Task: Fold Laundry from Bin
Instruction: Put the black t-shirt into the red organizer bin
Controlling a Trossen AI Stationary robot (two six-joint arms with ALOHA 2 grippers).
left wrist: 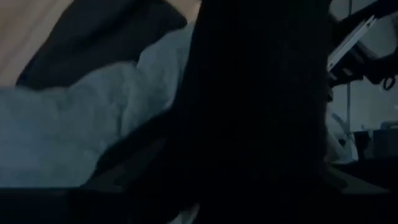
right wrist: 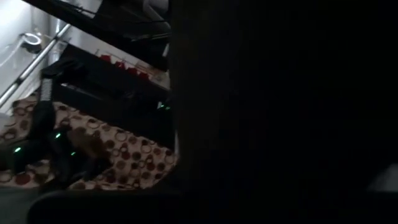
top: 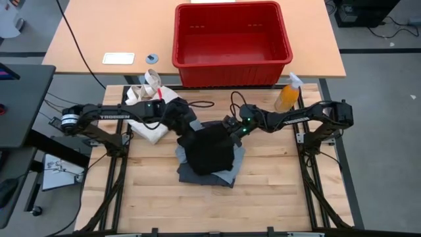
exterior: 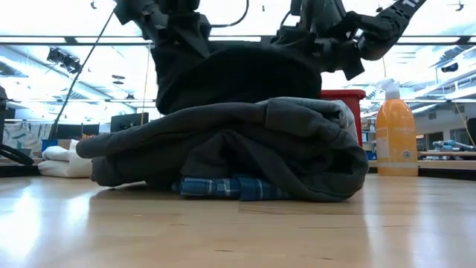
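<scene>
laundry sits stacked in the middle of the wooden table (top: pixel 164 204), well apart from the red bin (top: pixel 230 41), which stands on a second table beyond it. in the low view the stack reads from the bottom up: a blue-and-white plaid shirt (exterior: pixel 230 187) flat on the wood, a dark charcoal-grey piece (exterior: pixel 245 145) folded thick over it, and a black piece (exterior: pixel 238 78) held up in the air above it. in the high view the black piece (top: pixel 209 151) covers most of the pile, with grey cloth showing along its near and right edges.

both arms reach in over the black piece from opposite sides. the left pincer (top: pixel 179 124) is at the garment's left far corner; its fingers are buried in dark cloth and it cannot be told whether they are wide or narrow. the right pincer (top: pixel 231 128) is at the right far corner, and its finger spacing is narrow.

a cream-white tote bag (top: pixel 150 118) lies under the left arm. an orange spray bottle (top: pixel 288 95) stands upright near the right arm.
</scene>
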